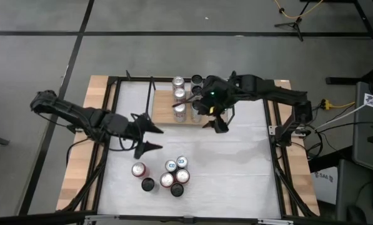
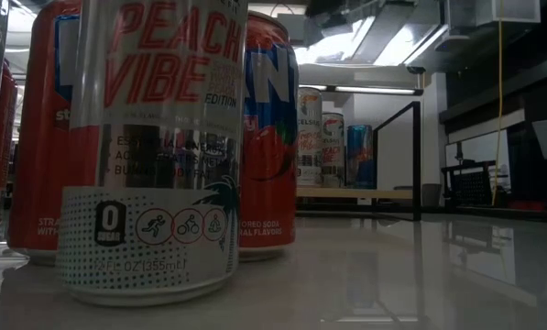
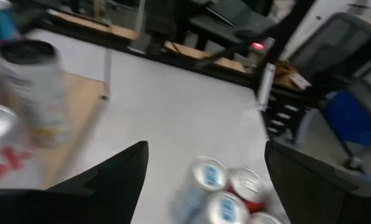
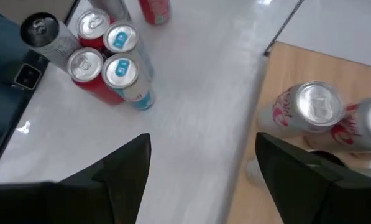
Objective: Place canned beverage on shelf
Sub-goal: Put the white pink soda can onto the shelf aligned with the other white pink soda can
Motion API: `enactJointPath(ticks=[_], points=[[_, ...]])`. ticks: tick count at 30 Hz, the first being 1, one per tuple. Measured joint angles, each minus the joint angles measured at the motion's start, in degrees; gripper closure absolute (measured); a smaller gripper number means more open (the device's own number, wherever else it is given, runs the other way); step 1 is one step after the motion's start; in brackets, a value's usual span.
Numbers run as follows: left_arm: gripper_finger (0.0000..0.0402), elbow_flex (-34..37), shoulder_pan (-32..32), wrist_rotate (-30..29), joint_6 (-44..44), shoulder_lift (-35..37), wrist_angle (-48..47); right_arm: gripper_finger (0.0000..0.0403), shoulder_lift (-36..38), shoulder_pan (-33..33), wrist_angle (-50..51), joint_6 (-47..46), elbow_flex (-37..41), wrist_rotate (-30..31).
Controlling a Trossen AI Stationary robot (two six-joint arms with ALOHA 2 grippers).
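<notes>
Seen from above, the shelf is lying at about 12 o'clock on the white table, and several cans are already standing on its wooden board. The right gripper is hanging over the shelf's 3 o'clock half. Its fingers are partly open and are holding nothing. In the right wrist view, a white can with red letters is standing on the board.

The left gripper is hovering at about 9 o'clock from the table centre, pointing toward 3 o'clock. Its fingers are wide open and empty.

A cluster of cans is waiting at about 6 o'clock, well apart from the shelf. One red can is standing near the cluster's 9 o'clock side.

In the low view, a silver can printed "PEACH VIBE" is standing very close to the camera.
</notes>
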State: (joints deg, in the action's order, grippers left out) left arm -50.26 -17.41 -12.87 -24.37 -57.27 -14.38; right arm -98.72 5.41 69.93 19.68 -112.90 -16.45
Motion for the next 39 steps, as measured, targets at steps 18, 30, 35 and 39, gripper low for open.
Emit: enactJointPath(ticks=[18, 30, 35, 39], points=[[0.0087, -28.33, -16.05, -0.95, -22.43, -20.31, -34.75, 0.0118, -1.53, -0.16, 0.42, 0.02, 0.26, 0.41], [0.0086, -43.73, -25.47, 4.53, -32.60, -36.74, -53.58, 0.0118, -1.53, -0.15, 0.44, 0.04, 0.26, 0.39], [0.0086, -43.73, -26.69, 4.82, -32.56, -38.62, -54.37, 0.0118, -1.53, -0.15, 0.43, 0.04, 0.26, 0.39], [0.0086, -43.73, -26.82, 3.21, -32.56, -38.89, -54.35, 0.0118, -1.52, -0.15, 0.44, 0.04, 0.26, 0.37]])
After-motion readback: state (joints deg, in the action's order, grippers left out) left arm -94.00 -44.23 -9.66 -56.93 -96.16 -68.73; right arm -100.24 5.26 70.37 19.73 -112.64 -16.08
